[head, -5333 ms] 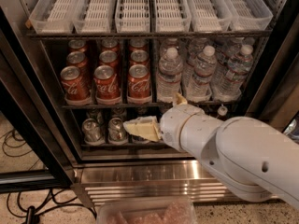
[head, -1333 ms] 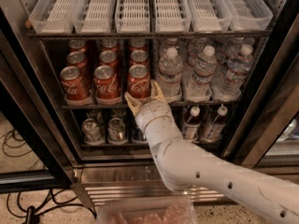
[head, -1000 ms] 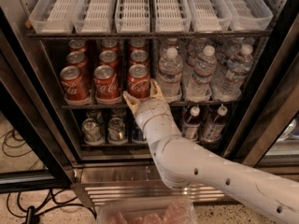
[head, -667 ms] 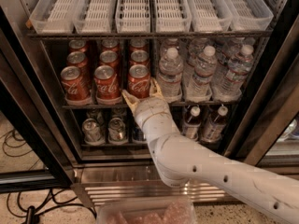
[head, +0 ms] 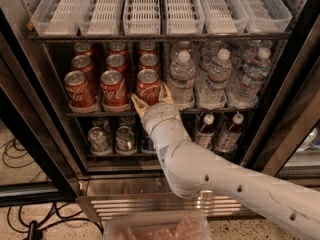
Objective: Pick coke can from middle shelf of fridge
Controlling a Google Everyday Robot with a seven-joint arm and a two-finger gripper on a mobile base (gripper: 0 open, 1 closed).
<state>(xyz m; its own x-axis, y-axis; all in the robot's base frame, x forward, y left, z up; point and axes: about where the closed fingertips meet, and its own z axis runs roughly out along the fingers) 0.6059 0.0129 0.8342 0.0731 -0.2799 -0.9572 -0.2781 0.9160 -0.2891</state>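
One white arm rises to the middle shelf (head: 85, 114), its gripper (head: 150, 96) spread apart around the base of the front-right coke can (head: 148, 81). Closing this low could topple it against the rear can (head: 148, 61).

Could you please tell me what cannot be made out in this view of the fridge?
Camera view:
- The tool, at the middle shelf front, covers the front right coke can at its base.
- The arm hides the lower shelf items behind it.
- The rear cans have labels hidden by the front cans.
- The top edge cuts off the fridge and the white trays.
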